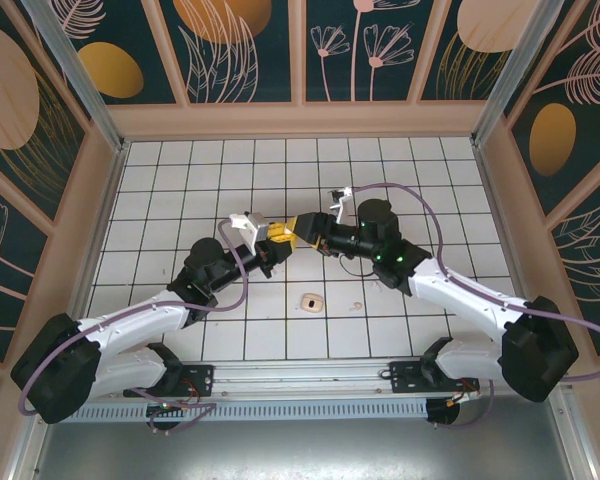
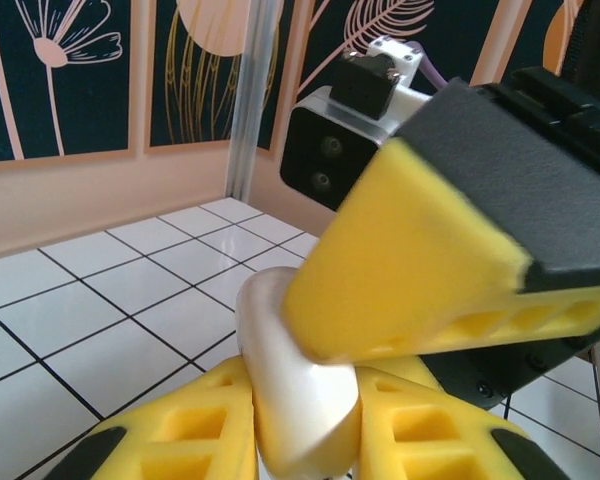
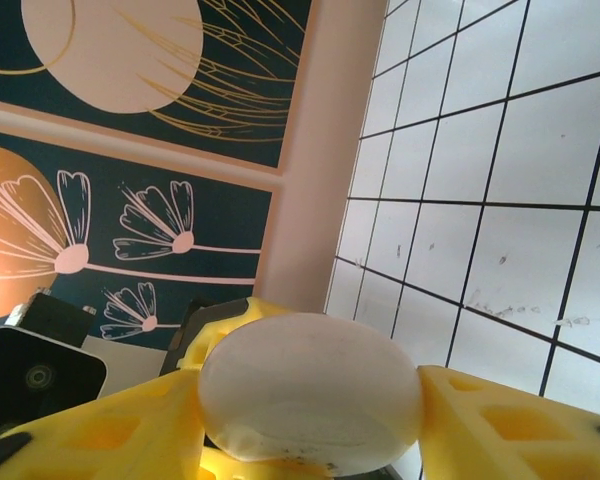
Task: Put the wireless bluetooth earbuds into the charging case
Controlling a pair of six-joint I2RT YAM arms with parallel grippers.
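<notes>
The two arms are meeting above the middle of the tiled tabletop (image 1: 200,180), and both are at the same thing: a smooth white rounded case (image 2: 300,390). The left hand (image 1: 270,237) is clamping it from the left, narrow, with the case wedged between its yellow fingers (image 2: 195,425). The right hand (image 1: 302,228) is opening around the case from the opposite side. Its own camera is showing the white shell sitting squarely between its two pads, and from the left wrist one of its pads (image 2: 410,260) is pressing against the case's upper edge.

This meeting is probably there so that one hand is steadying the body while the other is working at the lid, since the case is looking closed and needs opening before anything goes in. No seam or hinge is showing clearly, so I cannot tell which part each hand is at.

A small pale piece (image 1: 309,301) is lying on the tabletop nearer the bases, well apart from both hands. It is most likely the earbuds, though it is too small to tell.
</notes>
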